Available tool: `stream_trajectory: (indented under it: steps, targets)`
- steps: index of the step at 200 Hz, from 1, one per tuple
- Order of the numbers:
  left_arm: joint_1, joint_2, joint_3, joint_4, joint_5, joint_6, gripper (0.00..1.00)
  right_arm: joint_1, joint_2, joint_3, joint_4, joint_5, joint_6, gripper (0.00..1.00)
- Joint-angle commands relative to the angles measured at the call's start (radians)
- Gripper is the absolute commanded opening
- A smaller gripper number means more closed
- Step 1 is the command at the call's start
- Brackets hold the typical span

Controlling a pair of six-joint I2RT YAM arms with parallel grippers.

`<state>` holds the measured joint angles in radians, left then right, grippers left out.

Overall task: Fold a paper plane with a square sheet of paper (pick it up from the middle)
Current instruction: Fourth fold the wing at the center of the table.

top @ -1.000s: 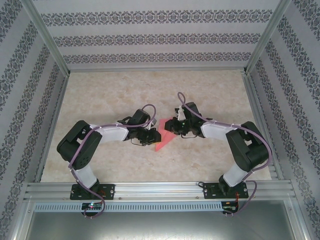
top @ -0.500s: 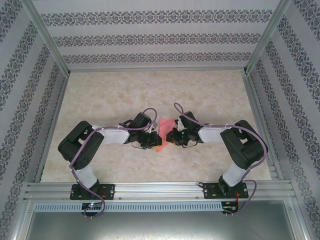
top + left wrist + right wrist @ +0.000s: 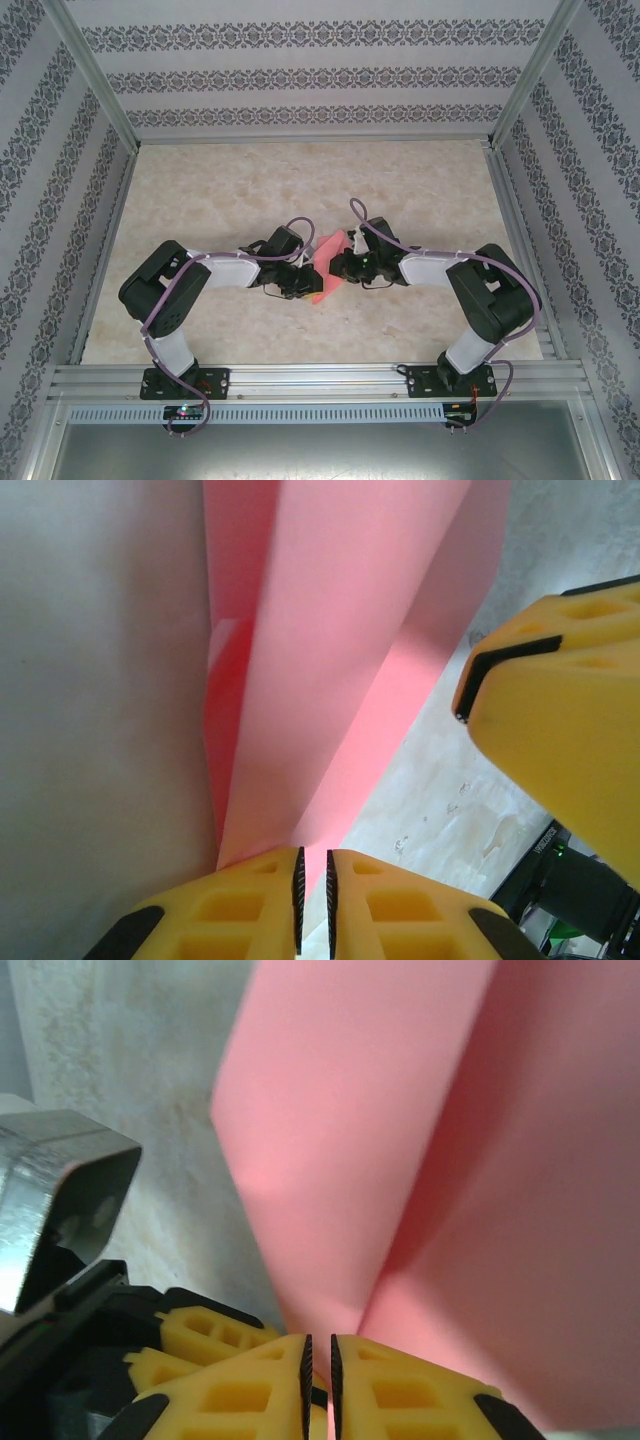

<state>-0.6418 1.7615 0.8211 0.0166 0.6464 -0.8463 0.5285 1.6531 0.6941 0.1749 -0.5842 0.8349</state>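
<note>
The salmon-pink sheet of paper (image 3: 323, 288), folded into layered flaps with a lengthwise crease, is just above the table between both grippers. From the left, my left gripper (image 3: 310, 280) is slightly open at its lower edge; in the left wrist view the paper (image 3: 340, 660) rises from between the nearly touching pads (image 3: 298, 890). From the right, my right gripper (image 3: 339, 268) is closing on the same paper; in the right wrist view the creased paper (image 3: 400, 1160) runs into the narrow gap of that gripper (image 3: 320, 1370). The two grippers almost touch.
The beige marbled tabletop (image 3: 220, 190) lies all around, bounded by aluminium rails and patterned walls. My right gripper's yellow finger (image 3: 560, 700) shows close by in the left wrist view, and the left gripper's fingers (image 3: 200, 1345) in the right wrist view.
The right gripper moved slightly back toward its base, then narrowed onto the paper. The paper now sits more upright between them. The left arm shifted slightly right.
</note>
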Motion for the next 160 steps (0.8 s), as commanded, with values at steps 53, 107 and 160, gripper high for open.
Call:
stream_trajectory:
  steps: [53,107,160]
  targets:
    - [-0.014,0.022,0.003,0.008,-0.014,0.002,0.17,0.036,0.128,0.073,0.138,-0.052,0.07,0.14]
    - [-0.013,-0.014,0.0,0.021,-0.03,0.0,0.17,0.035,0.143,0.048,0.046,0.012,0.015,0.1]
    - [-0.013,-0.026,-0.017,0.138,-0.053,-0.084,0.18,0.027,0.163,0.015,0.07,0.005,0.013,0.08]
